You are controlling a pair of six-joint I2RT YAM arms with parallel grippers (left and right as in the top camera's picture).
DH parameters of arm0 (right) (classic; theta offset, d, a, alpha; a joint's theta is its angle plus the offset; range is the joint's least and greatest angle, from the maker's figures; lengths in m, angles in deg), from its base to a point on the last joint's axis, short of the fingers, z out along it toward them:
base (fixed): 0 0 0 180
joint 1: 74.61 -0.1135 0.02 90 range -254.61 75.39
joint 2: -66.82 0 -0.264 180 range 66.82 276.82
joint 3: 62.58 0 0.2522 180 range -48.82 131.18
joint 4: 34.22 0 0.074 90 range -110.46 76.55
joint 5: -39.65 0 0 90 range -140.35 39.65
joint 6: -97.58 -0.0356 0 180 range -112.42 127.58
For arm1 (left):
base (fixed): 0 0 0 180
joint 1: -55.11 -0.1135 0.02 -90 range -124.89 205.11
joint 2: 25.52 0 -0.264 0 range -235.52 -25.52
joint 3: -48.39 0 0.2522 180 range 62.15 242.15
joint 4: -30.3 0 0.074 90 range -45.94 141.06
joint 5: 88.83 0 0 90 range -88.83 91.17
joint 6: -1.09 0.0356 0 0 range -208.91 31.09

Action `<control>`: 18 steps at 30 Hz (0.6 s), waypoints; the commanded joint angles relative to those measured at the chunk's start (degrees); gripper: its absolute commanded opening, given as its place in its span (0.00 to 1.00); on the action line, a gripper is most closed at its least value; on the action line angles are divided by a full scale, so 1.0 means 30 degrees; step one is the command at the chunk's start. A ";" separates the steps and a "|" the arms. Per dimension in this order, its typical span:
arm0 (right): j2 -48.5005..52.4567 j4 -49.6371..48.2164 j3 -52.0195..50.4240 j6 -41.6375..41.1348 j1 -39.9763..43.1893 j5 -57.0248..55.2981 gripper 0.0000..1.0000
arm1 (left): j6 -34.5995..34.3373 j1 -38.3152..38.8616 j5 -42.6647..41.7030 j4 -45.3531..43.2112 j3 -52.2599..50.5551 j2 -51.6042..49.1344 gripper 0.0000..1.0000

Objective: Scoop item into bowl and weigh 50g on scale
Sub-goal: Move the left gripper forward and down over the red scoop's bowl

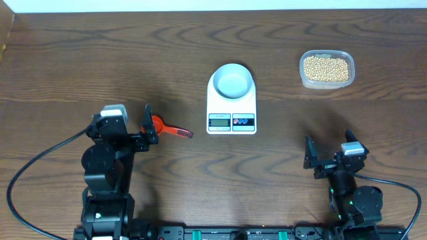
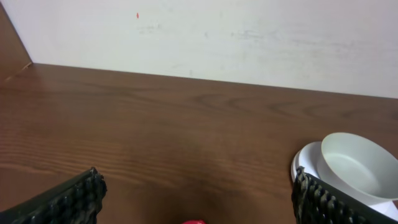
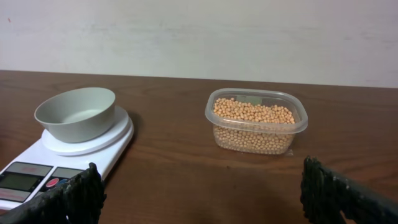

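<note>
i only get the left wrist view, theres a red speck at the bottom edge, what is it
Observer: An orange-red scoop lying on the table, its head at the left claw.
Operator: where are the beans
Observer: The beans are in a clear tub, off to the right of the scale.
Operator: right claw busy
Observer: No, the right claw is open and holds nothing.
</note>
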 commanded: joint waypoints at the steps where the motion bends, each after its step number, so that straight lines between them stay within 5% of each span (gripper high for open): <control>1: -0.0124 0.0080 -0.0029 0.0211 -0.0146 -0.0226 0.99 | -0.0510 0.0080 0.0109 0.0015 0.0889 -0.0342 0.98; 8: -0.0124 0.0080 -0.0029 0.0211 -0.0146 -0.0226 0.99 | -0.0860 0.0080 0.0612 0.1071 0.2375 -0.0896 0.98; 14: -0.0124 0.0080 -0.0029 0.0211 -0.0146 -0.0226 0.99 | -0.1734 0.0073 0.2616 0.5464 0.4991 -0.1676 0.98; 18: -0.0124 0.0080 -0.0029 0.0211 -0.0146 -0.0226 0.99 | -0.4371 -0.0160 0.4182 0.7628 0.6484 -0.2200 0.98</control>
